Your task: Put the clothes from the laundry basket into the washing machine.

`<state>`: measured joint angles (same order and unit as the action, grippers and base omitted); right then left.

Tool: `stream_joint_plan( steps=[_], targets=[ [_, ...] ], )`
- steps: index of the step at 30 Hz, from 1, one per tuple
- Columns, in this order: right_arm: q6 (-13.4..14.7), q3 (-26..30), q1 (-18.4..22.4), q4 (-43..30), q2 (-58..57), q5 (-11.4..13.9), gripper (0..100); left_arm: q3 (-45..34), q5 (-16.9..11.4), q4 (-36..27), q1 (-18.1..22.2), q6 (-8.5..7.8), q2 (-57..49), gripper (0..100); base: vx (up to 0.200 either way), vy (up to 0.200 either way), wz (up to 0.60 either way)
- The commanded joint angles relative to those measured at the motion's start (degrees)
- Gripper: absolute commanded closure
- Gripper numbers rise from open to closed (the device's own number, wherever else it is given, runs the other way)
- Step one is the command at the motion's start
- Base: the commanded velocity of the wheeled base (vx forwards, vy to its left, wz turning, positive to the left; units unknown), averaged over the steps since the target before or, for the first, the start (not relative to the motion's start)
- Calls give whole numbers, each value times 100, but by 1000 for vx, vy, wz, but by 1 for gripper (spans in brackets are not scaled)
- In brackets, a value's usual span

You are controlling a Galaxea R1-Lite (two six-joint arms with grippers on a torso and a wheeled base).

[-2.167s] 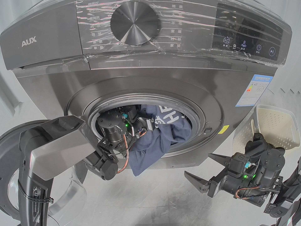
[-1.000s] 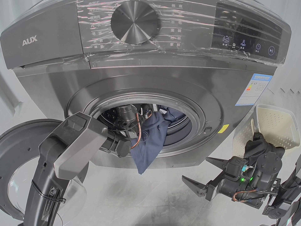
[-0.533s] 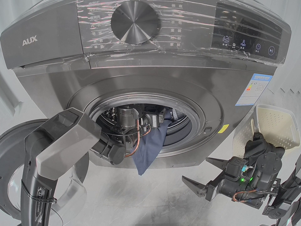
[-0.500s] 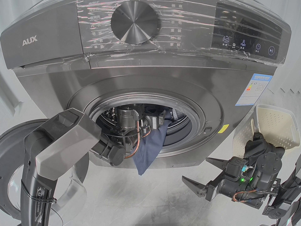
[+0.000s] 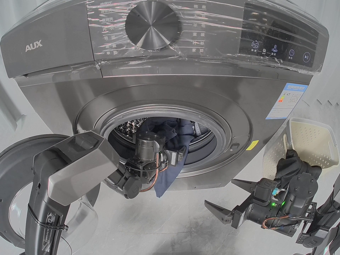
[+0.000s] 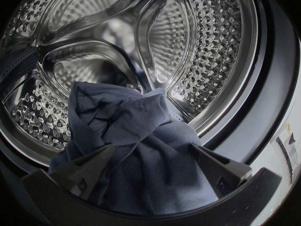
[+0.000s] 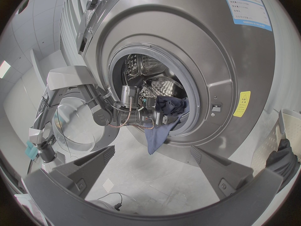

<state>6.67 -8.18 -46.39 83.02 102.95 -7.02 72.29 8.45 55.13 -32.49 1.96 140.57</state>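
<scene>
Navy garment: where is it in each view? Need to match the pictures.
Head view: navy garment bunched in the drum, with a tail hanging out over the door rim.
Left wrist view: garment between the open fingers of the left gripper.
Right wrist view: garment in the drum mouth, with the tail hanging out.
Shared landmark: the perforated drum behind it.

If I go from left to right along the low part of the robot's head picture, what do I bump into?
Open round door → dangling blue shirt → right gripper, fingers apart → cream laundry basket.
</scene>
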Motion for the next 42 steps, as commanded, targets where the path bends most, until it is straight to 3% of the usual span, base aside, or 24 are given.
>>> stream_joint_plan(
  steps=[1,9,20,29,30,33,35,42],
  targets=[
    [1,-8,-2,4,15,-1,0,48,-1,-11,-12,-3,155,100,0,0,0],
    [1,-8,-2,4,32,-1,0,145,-19,16,-12,23,208,100,0,0,0],
    [1,-17,-2,4,59,-1,0,2298,403,429,181,322,770,100,0,0,0],
    [1,-17,-2,4,67,-1,0,2887,535,605,252,366,1016,100,0,0,0],
    [10,-8,-2,4,76,-1,0,2852,535,605,252,375,1007,0,0,0,0],
    [1,-8,-2,4,67,-1,0,2703,544,605,208,410,964,0,0,0,0],
    [1,-8,-11,4,67,-1,0,2166,544,534,102,463,647,0,0,0,0],
    [1,-8,-11,4,67,-1,0,857,447,156,-161,384,58,0,0,0,0]
  ],
)
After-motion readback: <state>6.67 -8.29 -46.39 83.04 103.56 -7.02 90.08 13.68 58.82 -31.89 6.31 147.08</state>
